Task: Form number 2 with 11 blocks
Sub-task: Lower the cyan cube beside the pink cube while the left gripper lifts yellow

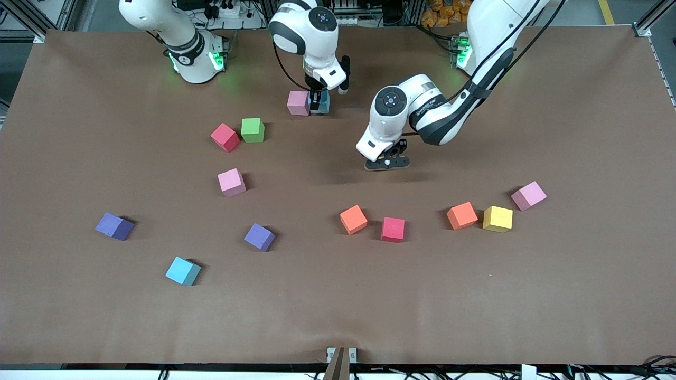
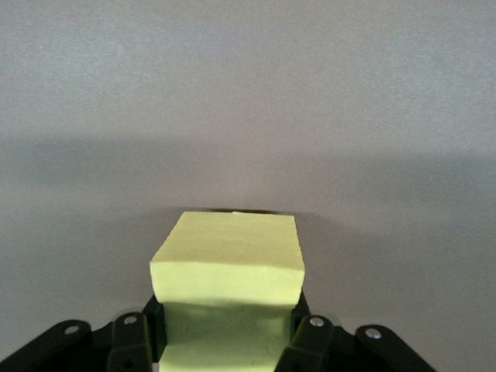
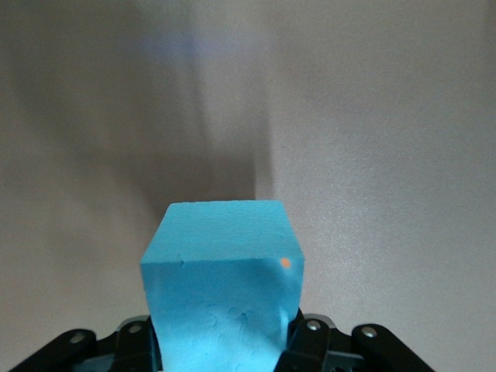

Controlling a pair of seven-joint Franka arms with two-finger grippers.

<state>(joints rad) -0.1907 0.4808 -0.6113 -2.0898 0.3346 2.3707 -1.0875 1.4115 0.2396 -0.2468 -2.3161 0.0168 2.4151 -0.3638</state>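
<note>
Nearest block: small matte cyan cube (image 1: 182, 271) on the brown table cover (image 1: 475, 295), toward the right arm's end.
Purple pair: 2 small matte purple cubes, 1 (image 1: 114, 226) just farther from the camera than the cyan cube, the other (image 1: 260, 236) nearer the table's middle.
Middle row: orange cube (image 1: 353, 219) just beside a red cube (image 1: 393, 229); a second orange cube (image 1: 462, 216) close beside a yellow cube (image 1: 498, 219); a pink cube (image 1: 528, 196) near them, slightly farther back.
Farther group: pink cube (image 1: 231, 182); then a second red cube (image 1: 225, 137) close beside the green cube (image 1: 252, 130).
Right gripper (image 1: 318, 101): low at the table near the bases, fingers clamped on a second cyan cube (image 3: 221, 283), which sits against a pink cube (image 1: 298, 103).
Left gripper (image 1: 388, 162): over bare cover above the middle row, closed around a pale yellow cube (image 2: 229, 271).
Number 2: only the pink and cyan pair adjoin.
</note>
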